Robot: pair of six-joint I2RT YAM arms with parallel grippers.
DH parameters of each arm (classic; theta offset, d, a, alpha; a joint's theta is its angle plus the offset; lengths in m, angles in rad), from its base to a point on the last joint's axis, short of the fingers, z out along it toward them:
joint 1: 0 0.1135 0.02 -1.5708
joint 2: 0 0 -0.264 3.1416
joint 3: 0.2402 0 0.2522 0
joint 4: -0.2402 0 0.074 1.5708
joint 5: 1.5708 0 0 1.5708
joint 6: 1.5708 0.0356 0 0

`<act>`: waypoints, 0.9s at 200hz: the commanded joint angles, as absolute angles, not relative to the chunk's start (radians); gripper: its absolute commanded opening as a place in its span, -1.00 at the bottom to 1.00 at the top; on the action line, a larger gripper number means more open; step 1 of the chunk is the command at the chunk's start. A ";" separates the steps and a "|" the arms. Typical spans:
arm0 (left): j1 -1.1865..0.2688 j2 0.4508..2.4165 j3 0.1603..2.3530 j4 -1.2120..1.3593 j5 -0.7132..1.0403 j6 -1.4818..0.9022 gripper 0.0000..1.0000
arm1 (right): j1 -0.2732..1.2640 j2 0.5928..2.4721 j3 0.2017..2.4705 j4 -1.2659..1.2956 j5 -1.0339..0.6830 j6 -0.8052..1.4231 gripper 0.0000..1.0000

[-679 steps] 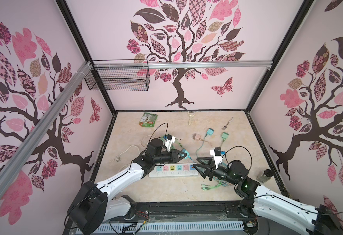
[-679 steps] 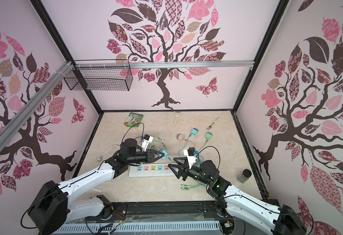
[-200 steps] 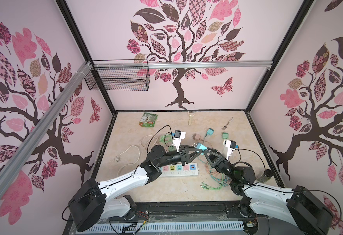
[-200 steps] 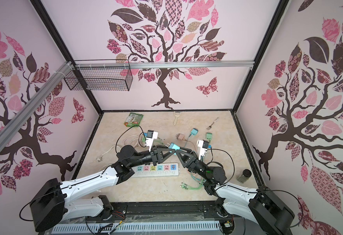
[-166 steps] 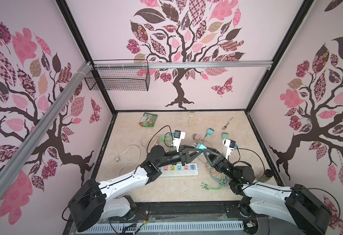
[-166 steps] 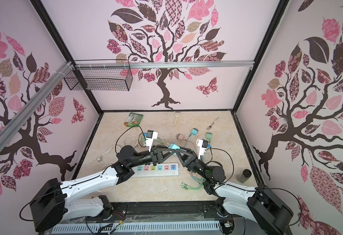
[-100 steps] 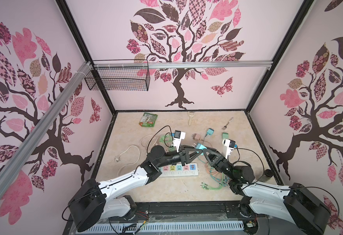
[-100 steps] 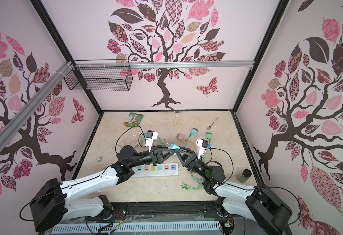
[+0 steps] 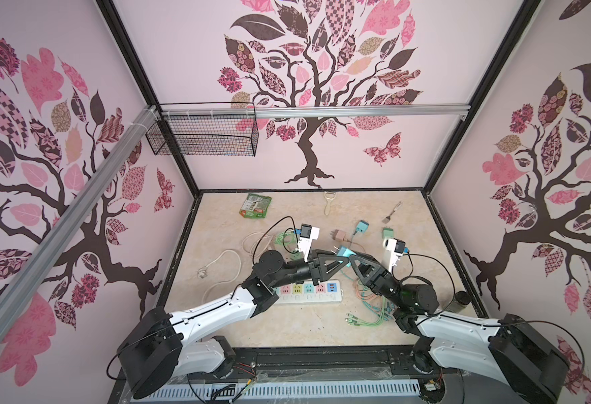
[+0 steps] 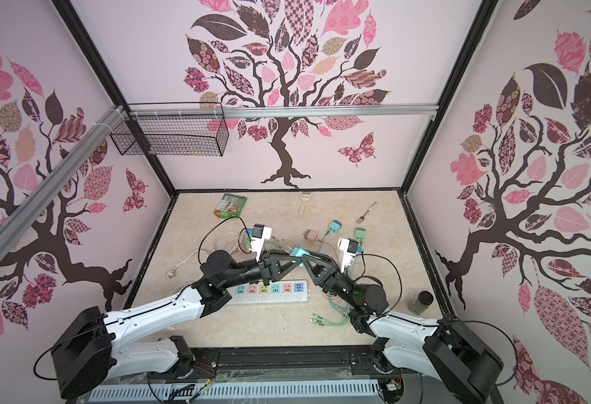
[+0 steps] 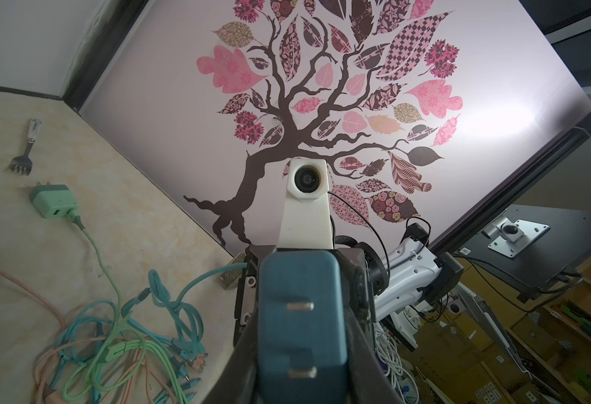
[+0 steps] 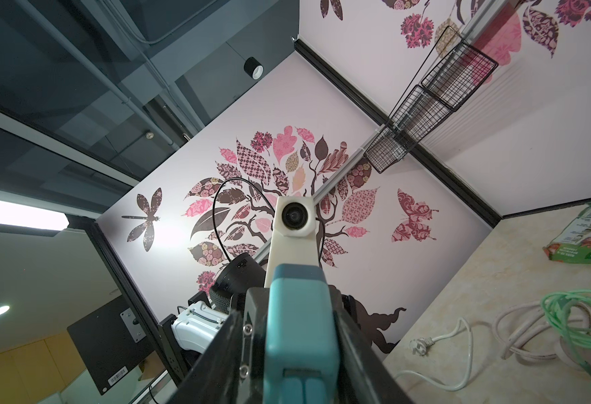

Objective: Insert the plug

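The tan table [image 9: 287,217] fills the lower middle of both top views. In the upper left of the frame a black wire basket [image 9: 203,140] hangs high up. I see nothing in it.

Low in the middle lies the white power strip [image 9: 308,292]. It is flat with its holes facing up, so a plug can go straight down into it. Just to its right is a tangle of cables [image 9: 371,307], and it does not cover the holes.

In the middle of the frame, just above the strip's right end, the two pincers meet tip to tip in the air. The left gripper [image 9: 340,259] is clenched on the blue plug [image 9: 346,252]. The right gripper [image 9: 353,259] has a jaw on each side of the same plug, but I cannot tell if it is squeezing.

I think this is a hand-over, so the plug can be held a better way. In the left wrist view its two metal pins [image 11: 300,306] point back along the left gripper, not down at the strip.

A small jar [image 9: 461,300] stands at the right edge of the table with its lid on. What is inside is too small to tell.
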State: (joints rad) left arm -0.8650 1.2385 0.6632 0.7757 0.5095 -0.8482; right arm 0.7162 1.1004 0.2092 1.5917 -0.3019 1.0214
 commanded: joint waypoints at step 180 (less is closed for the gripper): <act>-0.871 1.157 0.586 0.867 0.430 -0.787 -1.00 | 0.780 1.045 0.293 1.476 -0.349 0.856 0.01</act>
